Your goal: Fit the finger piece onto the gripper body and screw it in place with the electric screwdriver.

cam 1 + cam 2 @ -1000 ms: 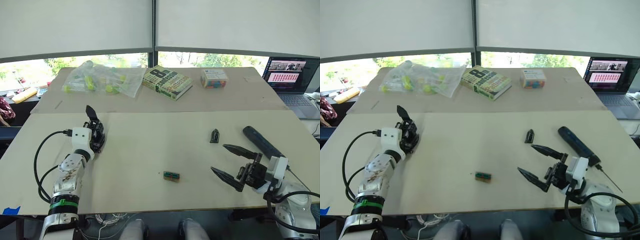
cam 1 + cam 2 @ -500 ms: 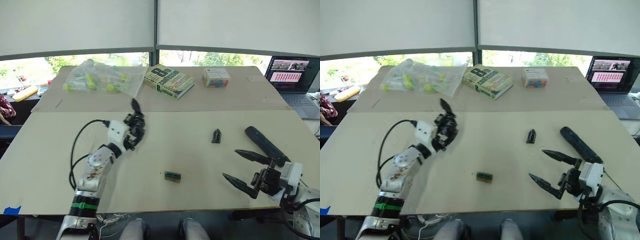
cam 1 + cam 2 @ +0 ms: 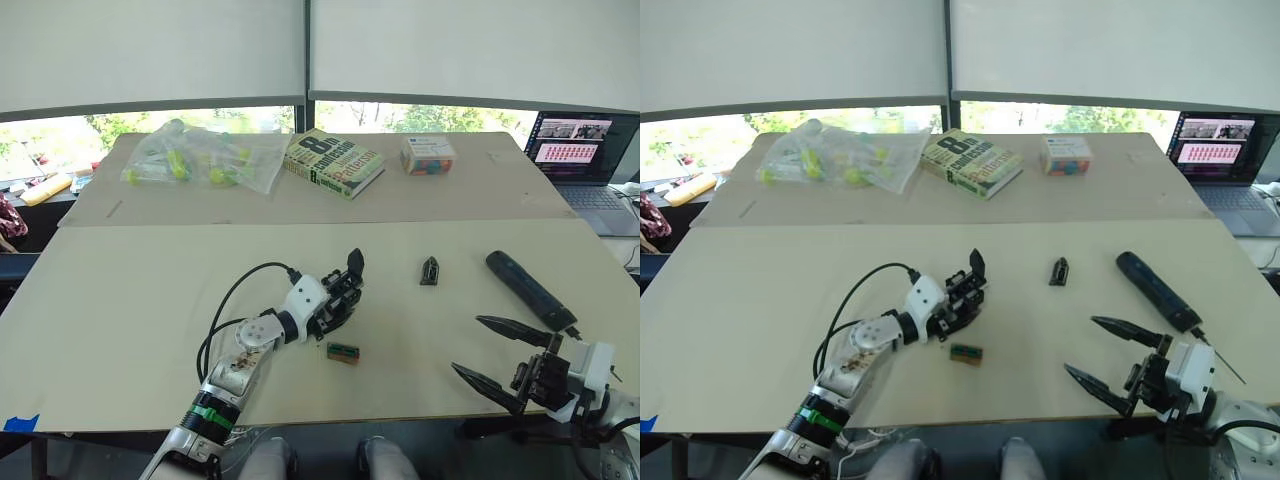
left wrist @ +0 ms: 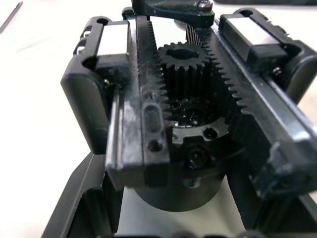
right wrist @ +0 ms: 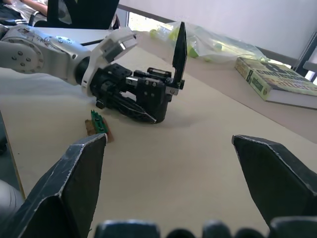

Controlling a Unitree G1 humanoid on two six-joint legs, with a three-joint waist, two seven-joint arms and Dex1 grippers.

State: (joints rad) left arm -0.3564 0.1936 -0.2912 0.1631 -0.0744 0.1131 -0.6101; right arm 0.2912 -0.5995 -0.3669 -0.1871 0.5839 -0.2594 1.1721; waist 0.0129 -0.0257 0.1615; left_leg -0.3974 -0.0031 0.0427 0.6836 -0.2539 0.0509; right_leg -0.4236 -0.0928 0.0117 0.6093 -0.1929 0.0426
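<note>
My left gripper (image 3: pixel 335 305) holds the gripper body (image 5: pixel 148 96) clamped between its fingers, resting on the counter (image 3: pixel 120 300) near the centre, just beside the green block (image 3: pixel 343 351). My right gripper (image 3: pixel 505 360) hovers with fingers wide apart. The finger piece (image 3: pixel 429 270) lies apart; the screwdriver (image 3: pixel 528 290) lies beyond my right gripper.

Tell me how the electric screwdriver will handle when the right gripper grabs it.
The electric screwdriver is a smooth round wand lying flat, so it will probably roll if nudged sideways. Its matte body looks rigid. The open right gripper should probably close across the thick body, since the thin bit looks bendable.
</note>
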